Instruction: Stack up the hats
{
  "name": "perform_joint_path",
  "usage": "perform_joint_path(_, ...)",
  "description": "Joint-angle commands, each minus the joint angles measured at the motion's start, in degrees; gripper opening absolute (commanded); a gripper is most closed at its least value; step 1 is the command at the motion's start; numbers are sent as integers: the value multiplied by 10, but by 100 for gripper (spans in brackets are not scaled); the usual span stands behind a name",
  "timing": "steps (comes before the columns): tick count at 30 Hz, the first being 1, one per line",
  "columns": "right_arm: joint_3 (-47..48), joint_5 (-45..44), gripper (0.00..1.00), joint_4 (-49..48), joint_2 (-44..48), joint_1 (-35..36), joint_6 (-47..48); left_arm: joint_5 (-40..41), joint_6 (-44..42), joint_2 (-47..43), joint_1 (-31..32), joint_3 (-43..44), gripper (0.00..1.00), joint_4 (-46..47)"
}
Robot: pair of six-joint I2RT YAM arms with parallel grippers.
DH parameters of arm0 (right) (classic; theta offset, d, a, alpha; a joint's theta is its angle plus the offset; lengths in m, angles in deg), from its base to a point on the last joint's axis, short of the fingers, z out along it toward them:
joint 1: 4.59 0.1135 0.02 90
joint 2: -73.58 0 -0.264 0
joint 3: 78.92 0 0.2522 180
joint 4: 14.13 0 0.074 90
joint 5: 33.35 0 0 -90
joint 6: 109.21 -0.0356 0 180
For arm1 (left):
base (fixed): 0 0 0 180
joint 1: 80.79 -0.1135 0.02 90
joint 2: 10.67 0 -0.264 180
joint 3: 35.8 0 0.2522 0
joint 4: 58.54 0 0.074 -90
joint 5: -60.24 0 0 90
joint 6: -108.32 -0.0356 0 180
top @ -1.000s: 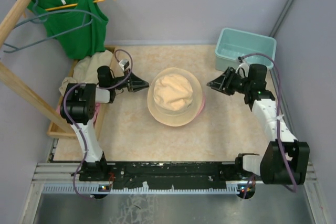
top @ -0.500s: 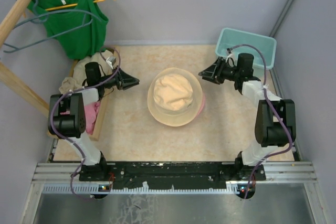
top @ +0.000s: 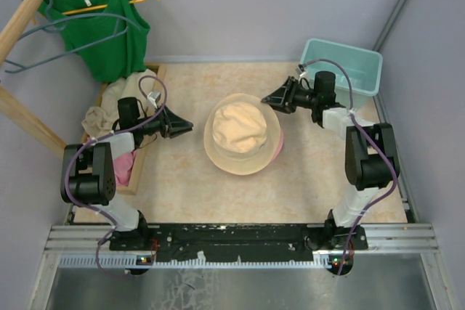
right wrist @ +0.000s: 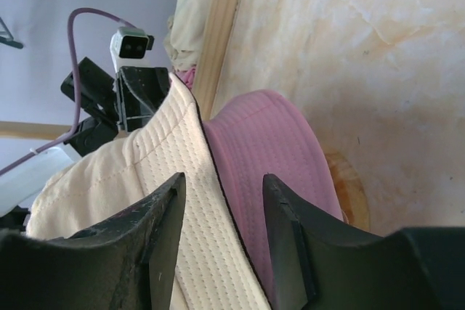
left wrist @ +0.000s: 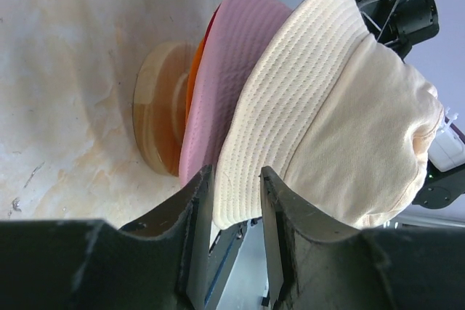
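The hats sit stacked at the table's middle, with the beige hat (top: 242,136) on top and the pink hat's brim (top: 278,148) showing under it. My left gripper (top: 189,127) hangs just left of the stack, open and empty. My right gripper (top: 266,99) hovers at the stack's far right, also open and empty. The left wrist view shows the beige hat (left wrist: 327,107), the pink hat (left wrist: 232,56) and an orange sliver (left wrist: 193,85) over a round wooden stand (left wrist: 156,114), beyond my gripper (left wrist: 236,186). The right wrist view shows beige hat (right wrist: 131,179) and pink hat (right wrist: 280,150) past my gripper (right wrist: 221,190).
A teal bin (top: 341,67) stands at the back right. A wooden tray (top: 139,172) along the left edge holds beige and pink cloth (top: 120,103). A green tank top (top: 109,30) hangs on a wooden rack at the back left.
The left gripper has drawn back leftward from the hat's brim. The right gripper has moved left and farther back. The left arm has folded toward its side, and both jaws have widened slightly.
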Motion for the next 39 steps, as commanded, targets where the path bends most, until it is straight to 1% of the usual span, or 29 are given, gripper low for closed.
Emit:
perform_joint_path(1, 15, 13, 42, -61, -1, 3, -20, 5, -17, -13, -1, -4, 38, -17)
perform_joint_path(3, 13, 14, 35, -64, -3, 5, -25, 5, -17, -12, -1, -5, 38, -17)
perform_joint_path(6, 8, 20, 31, -71, -6, 6, -33, 1, -18, -6, -1, -6, 38, -16)
perform_joint_path(8, 3, 25, 31, -73, -8, 6, -39, 0, -18, -4, -1, -5, 38, -14)
perform_joint_path(12, -3, 34, 38, -74, -9, 7, -41, -3, -18, -1, -1, -6, 38, -12)
perform_joint_path(16, -8, 41, 38, -78, -6, 9, -44, -5, -20, 0, -1, -9, 38, -12)
perform_joint_path(21, -11, 48, 36, -74, -7, 20, -43, -8, -21, 5, -1, -9, 38, -9)
perform_joint_path(23, -12, 48, 31, -73, -7, 25, -43, -8, -20, 6, -1, -9, 38, -8)
perform_joint_path(25, -14, 52, 25, -75, -10, 29, -46, -8, -20, 6, -1, -10, 38, -7)
perform_joint_path(29, -21, 55, 2, -87, -15, 31, -59, -10, -21, 7, -1, -12, 38, -7)
perform_joint_path(30, -24, 53, 0, -87, -13, 30, -59, -9, -21, 6, -1, -12, 38, -6)
perform_joint_path(33, -48, 33, 0, -94, -4, 19, -65, -10, -21, 3, -1, -16, 38, -7)
perform_joint_path(36, -80, 21, 0, -101, 12, -11, -70, -9, -21, -3, -1, -21, 37, -8)
perform_joint_path(39, -106, 7, 0, -86, 33, -37, -60, -9, -19, -8, -1, -26, 38, -10)
